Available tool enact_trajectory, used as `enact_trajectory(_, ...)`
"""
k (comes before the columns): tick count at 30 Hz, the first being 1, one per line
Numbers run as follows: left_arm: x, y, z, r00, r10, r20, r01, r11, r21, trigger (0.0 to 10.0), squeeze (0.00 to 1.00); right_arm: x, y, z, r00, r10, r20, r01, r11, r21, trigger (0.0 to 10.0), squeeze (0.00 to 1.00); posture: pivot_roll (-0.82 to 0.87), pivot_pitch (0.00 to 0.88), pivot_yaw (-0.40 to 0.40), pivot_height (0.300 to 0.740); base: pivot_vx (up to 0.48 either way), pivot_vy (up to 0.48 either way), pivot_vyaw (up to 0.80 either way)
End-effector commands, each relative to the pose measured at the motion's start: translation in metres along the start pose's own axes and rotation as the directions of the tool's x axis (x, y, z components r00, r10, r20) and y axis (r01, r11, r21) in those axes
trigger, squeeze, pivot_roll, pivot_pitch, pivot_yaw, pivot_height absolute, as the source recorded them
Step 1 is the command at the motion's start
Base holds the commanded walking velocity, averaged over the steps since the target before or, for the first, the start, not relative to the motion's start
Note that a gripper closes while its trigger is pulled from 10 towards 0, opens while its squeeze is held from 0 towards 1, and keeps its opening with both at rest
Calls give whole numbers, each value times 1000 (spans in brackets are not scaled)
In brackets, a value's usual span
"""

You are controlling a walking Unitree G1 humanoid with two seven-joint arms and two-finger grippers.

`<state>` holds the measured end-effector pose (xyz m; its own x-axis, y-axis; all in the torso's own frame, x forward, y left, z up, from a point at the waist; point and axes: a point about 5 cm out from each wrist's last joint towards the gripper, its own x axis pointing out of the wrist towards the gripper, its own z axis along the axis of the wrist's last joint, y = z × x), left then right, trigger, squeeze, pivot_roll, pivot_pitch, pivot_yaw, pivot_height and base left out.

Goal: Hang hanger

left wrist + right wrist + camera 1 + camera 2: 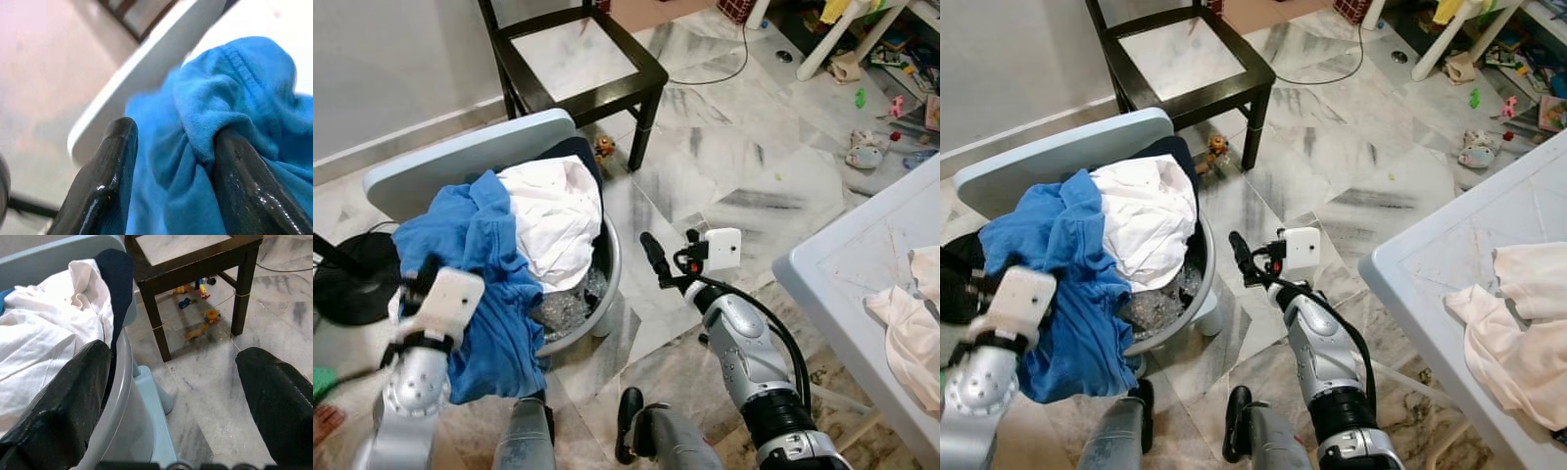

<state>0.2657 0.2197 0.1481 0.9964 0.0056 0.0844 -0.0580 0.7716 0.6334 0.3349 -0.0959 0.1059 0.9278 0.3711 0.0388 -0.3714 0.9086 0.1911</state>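
Note:
A grey laundry basket (608, 262) on the floor holds a blue garment (480, 245), a white garment (553, 220) and a dark one (579, 153). The blue garment spills over the basket's near rim. My left gripper (416, 279) is at its left edge. In the left wrist view my left gripper (171, 142) has a bunched fold of the blue garment (230, 93) between its two fingers. To the right of the basket, my right gripper (658, 258) is held over the marble floor. Its fingers stand wide open and empty in the right wrist view, my right gripper (173, 362).
A pale blue board (460, 147) leans behind the basket. A black chair (578, 59) stands beyond it, with small toys (195, 298) under it. A pale blue table (862, 264) with a cream cloth (906, 328) is at the right. A black stand base (352, 279) lies at the left.

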Motion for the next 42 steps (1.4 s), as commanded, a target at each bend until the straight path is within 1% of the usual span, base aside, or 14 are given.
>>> enact_trajectory(1, -4, -11, -1, 996, -89, -3, 89, 996, -8, 10000, 0, -5, -6, -7, 999, -28, -22, 28, 1000, 2, 10000, 0, 384, 368, -149, 740, 0, 0, 0)
enact_trajectory(3, -3, -13, 2, 988, -152, 8, 152, 988, -13, 10000, 0, -5, -6, -6, 999, -29, -20, 29, 1000, 3, 10000, 0, 384, 367, -149, 740, 0, 0, 0)
enact_trajectory(6, -2, -16, 3, 964, -266, 7, 265, 963, 48, 10000, 0, -5, -6, -6, 999, -32, -18, 32, 999, 1, 10000, 0, 385, 367, -148, 740, 0, 0, 0)
enact_trajectory(12, 0, -8, 5, 953, -303, 15, 299, 947, 119, 10000, 0, -5, -6, -7, 999, -33, -18, 33, 999, 2, 10000, 0, 386, 368, -145, 740, 0, 0, 0)
enact_trajectory(16, -4, -8, 11, 903, -430, 20, 417, 885, 208, 10000, 0, -6, -7, -7, 999, -33, -18, 33, 999, 1, 10000, 0, 385, 371, -147, 740, 0, 0, 0)
enact_trajectory(18, -4, -5, 15, 891, -453, 19, 438, 872, 219, 10000, 0, -6, -7, -7, 999, -33, -19, 33, 999, 1, 10000, 0, 387, 370, -146, 740, 0, 0, 0)
enact_trajectory(22, 2, 7, 28, 901, -431, 56, 407, 882, 237, 10000, 0, -6, -8, -8, 999, -34, -23, 34, 999, -1, 10000, 0, 392, 369, -147, 740, 0, 0, 0)
enact_trajectory(26, 10, 23, 42, 932, -329, 154, 287, 926, 244, 10000, 0, -5, -6, -8, 999, -31, -25, 31, 1000, 0, 10000, 0, 396, 368, -147, 740, 0, 0, 0)
enact_trajectory(28, 12, 26, 35, 940, -313, 136, 273, 929, 252, 10000, 0, -4, -5, -8, 999, -28, -25, 29, 1000, 0, 10000, 0, 397, 366, -148, 740, 0, 0, 0)
enact_trajectory(31, 12, 24, 21, 932, -354, 80, 323, 910, 260, 10000, 0, -4, -4, -9, 999, -27, -26, 27, 1000, 1, 10000, 0, 397, 365, -147, 740, 0, 0, 0)
enact_trajectory(32, 10, 21, 13, 919, -391, 44, 365, 890, 274, 10000, 0, -4, -4, -9, 999, -26, -26, 26, 1000, 0, 10000, 0, 394, 364, -147, 740, 0, 0, 0)
enact_trajectory(33, 6, 17, 2, 891, -453, -3, 436, 855, 281, 10000, 0, -4, -4, -9, 999, -26, -26, 26, 1000, 0, 10000, 0, 393, 363, -147, 740, 0, 0, 0)
enact_trajectory(38, -2, 10, -20, 821, -563, -97, 567, 783, 254, 10000, 0, -4, -5, -9, 999, -30, -25, 30, 1000, 0, 10000, 0, 388, 363, -145, 740, 0, 0, 0)
enact_trajectory(42, 1, 13, -31, 810, -569, -142, 585, 769, 258, 10000, 0, -5, -4, -10, 999, -32, -26, 32, 999, 1, 10000, 0, 383, 366, -144, 740, 0, 0, 0)
